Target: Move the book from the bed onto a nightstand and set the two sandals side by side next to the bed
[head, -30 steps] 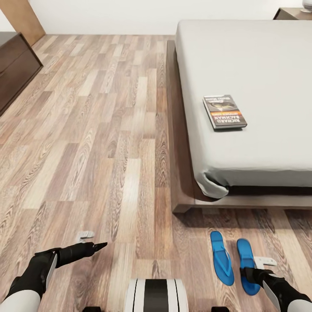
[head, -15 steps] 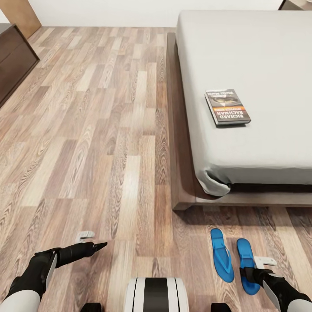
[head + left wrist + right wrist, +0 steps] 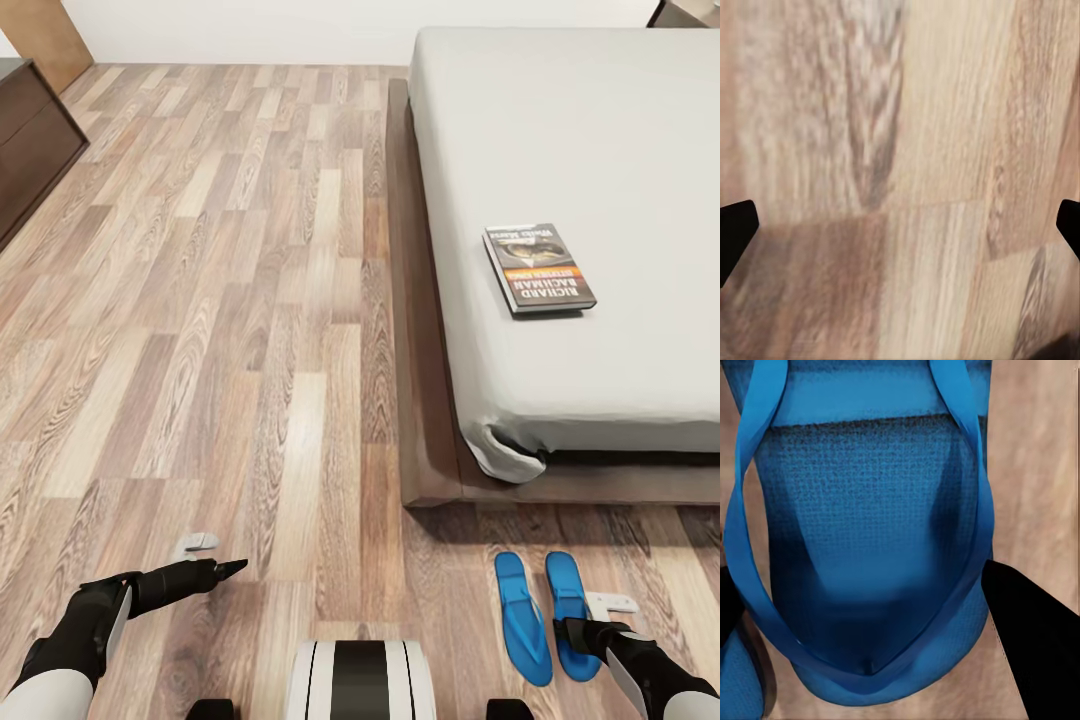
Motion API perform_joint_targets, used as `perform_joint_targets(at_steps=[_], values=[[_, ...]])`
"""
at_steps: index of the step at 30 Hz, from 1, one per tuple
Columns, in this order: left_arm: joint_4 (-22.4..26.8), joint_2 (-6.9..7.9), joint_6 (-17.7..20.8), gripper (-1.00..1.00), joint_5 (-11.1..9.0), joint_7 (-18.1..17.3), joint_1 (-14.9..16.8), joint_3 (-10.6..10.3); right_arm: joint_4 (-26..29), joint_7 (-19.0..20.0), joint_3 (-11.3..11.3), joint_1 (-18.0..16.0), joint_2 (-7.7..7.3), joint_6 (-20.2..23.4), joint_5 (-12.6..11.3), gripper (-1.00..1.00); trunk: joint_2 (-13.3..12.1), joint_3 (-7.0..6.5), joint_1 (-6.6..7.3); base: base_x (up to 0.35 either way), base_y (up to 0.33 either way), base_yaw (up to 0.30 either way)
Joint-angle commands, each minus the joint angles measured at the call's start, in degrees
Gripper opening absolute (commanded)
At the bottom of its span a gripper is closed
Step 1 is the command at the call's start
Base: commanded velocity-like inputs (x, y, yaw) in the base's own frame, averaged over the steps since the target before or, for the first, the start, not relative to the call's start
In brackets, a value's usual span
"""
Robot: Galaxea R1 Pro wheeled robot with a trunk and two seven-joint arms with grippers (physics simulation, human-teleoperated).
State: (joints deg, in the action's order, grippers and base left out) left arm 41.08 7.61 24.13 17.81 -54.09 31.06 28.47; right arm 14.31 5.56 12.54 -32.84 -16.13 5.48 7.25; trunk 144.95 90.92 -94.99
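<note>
My right gripper (image 3: 590, 625) clamps one sandal (image 3: 570, 610) to set it beside its twin (image 3: 522, 618) near the bed (image 3: 420, 330); my left gripper (image 3: 205, 556) hangs wide, empty.

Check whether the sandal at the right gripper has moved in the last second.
Yes. The right sandal has shifted toward the left sandal, which kept its place before the bed frame; the gap between them narrowed.

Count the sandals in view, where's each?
2. Both on the floor past the bed's foot, side by side: left sandal clear, right sandal partly under the right gripper.
</note>
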Motion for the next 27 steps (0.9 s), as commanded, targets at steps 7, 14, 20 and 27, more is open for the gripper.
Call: perform_joint_targets(at_steps=[7,14,20,27], values=[[0.1,-0.08,0.5,1.00,0.4,-0.4,0.1,0.3,0.3,0.5,0.8,0.0,0.04,0.3,0.3,-1.00,0.0,0.03,-0.01,0.028,0.000,0.000],[0.1,-0.14,0.5,1.00,0.4,-0.4,0.1,0.2,0.3,0.5,0.9,0.0,0.04,0.3,0.3,-1.00,0.1,0.91,-0.11,0.001,0.000,0.000],[0.1,-0.14,0.6,1.00,0.4,-0.4,0.1,0.2,0.3,0.4,0.9,0.0,0.04,0.3,0.4,-1.00,0.1,0.91,-0.11,0.000,0.000,0.000],[0.1,-0.14,0.6,1.00,0.4,-0.4,0.1,0.2,0.3,0.4,0.8,0.0,0.04,0.3,0.3,-1.00,0.1,0.91,-0.11,0.000,0.000,0.000]])
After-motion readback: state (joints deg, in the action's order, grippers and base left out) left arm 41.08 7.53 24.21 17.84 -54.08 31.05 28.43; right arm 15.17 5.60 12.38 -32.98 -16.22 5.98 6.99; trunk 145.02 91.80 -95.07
